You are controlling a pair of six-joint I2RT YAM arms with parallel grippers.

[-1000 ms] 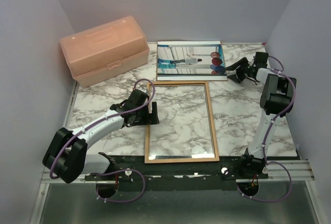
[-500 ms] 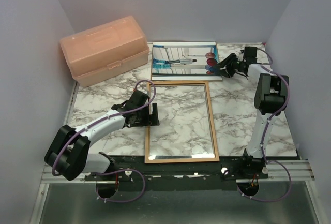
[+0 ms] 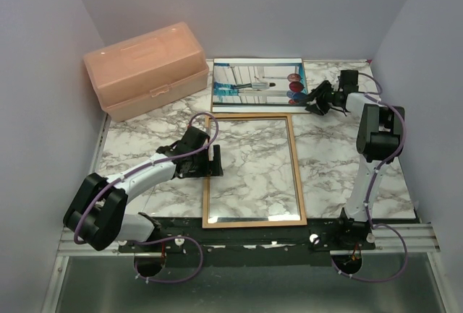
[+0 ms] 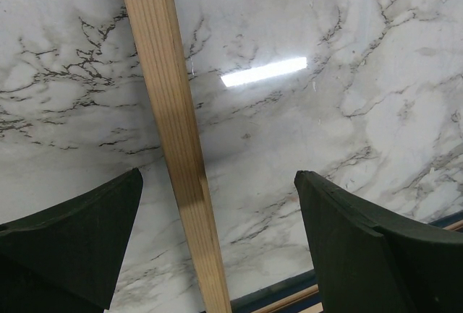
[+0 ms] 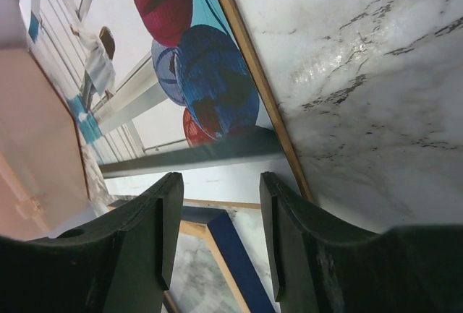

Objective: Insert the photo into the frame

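Observation:
The photo, with white columns and red and blue balloons, lies flat at the back of the table. In the right wrist view it rests on a brown backing board. The frame lies wood face up in the middle, and its navy corner shows below the photo. My right gripper is open and empty, just off the photo's near right corner; it shows in its own view. My left gripper is open, straddling the frame's left wooden rail without holding it.
A peach plastic box stands at the back left, beside the photo. Grey walls close in the left, back and right sides. The marble table ends at a black strip by the arm bases.
The photo and its board have slid a little left. My right gripper moved left to the photo's right edge, then drew back slightly. The left arm barely moved.

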